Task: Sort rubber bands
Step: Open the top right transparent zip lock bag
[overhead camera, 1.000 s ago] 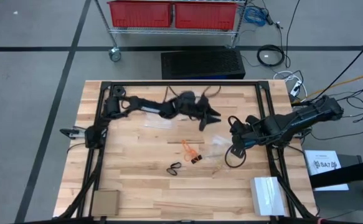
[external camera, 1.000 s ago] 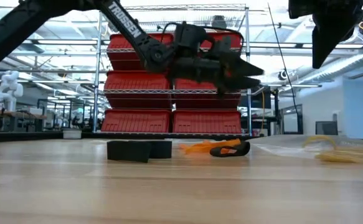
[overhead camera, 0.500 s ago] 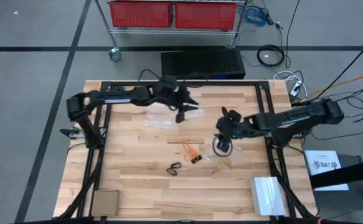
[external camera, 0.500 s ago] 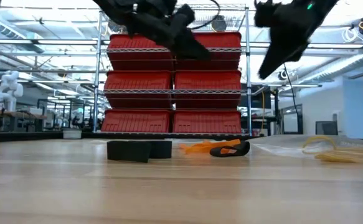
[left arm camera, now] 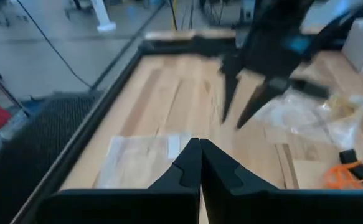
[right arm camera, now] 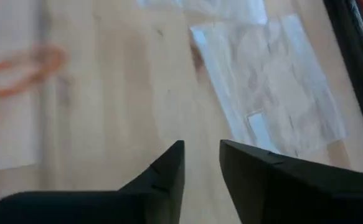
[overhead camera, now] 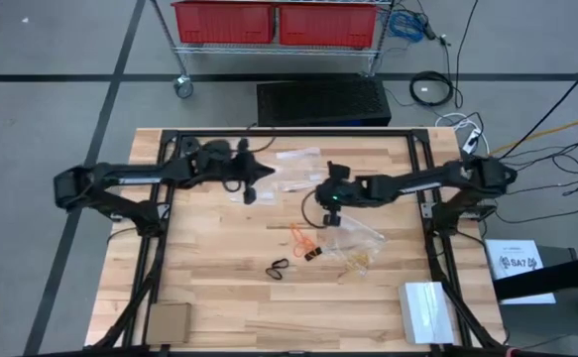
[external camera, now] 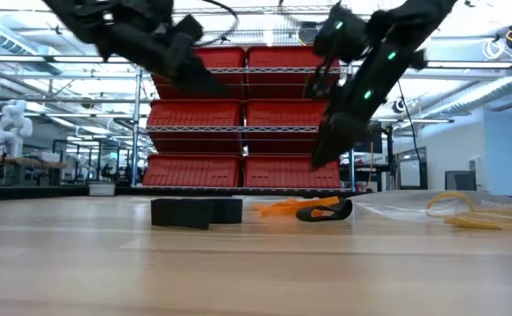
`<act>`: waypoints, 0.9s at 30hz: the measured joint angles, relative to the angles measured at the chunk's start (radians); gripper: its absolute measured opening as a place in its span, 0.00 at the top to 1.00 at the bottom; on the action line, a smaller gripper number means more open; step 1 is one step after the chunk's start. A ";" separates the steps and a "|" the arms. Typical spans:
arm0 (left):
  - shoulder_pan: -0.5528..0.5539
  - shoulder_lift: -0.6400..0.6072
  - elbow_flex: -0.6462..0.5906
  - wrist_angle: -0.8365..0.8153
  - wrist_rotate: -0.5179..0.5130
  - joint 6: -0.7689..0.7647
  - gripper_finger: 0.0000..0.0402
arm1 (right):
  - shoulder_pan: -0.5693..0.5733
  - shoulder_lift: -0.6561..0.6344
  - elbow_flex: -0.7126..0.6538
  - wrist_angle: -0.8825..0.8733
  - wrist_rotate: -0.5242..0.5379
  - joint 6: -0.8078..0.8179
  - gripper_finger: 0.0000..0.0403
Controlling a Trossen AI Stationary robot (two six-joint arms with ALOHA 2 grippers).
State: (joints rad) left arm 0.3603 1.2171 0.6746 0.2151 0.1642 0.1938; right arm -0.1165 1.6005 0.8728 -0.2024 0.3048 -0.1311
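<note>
Your left gripper [overhead camera: 250,188] hangs above the far-left part of the table [overhead camera: 209,288], fingers pressed together and holding nothing; its arm reaches in level from the left edge. Just beyond it lies a clear plastic bag [overhead camera: 296,157], its contents hard to make out. At centre, the orange-red rubber bands [overhead camera: 298,235] and black rubber bands [overhead camera: 278,268] lie loose on the wood; single loops cannot be told apart. Your right gripper [overhead camera: 330,215] points down above the table's middle, near a second clear bag [overhead camera: 356,230]; its fingers [right arm camera: 169,171] stand slightly apart with nothing between them. Pale tan rubber bands [overhead camera: 359,260] lie at that bag's near edge; you cannot tell whether inside it. Red bins [external camera: 242,105] on wire shelving fill the room behind.
</note>
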 joint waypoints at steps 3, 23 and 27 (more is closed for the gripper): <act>-0.001 -0.072 -0.075 0.043 0.000 -0.006 0.99 | -0.031 0.081 0.049 0.006 0.035 -0.059 0.66; 0.000 -0.154 -0.123 0.016 -0.009 -0.029 0.99 | -0.124 0.386 0.300 -0.061 0.080 -0.274 0.67; 0.000 -0.154 -0.123 0.015 -0.009 -0.029 0.99 | -0.143 0.387 0.298 -0.057 0.086 -0.293 0.88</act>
State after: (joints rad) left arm 0.3607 1.0634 0.5514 0.2301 0.1555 0.1652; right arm -0.2598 1.9877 1.1713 -0.2594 0.3904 -0.4243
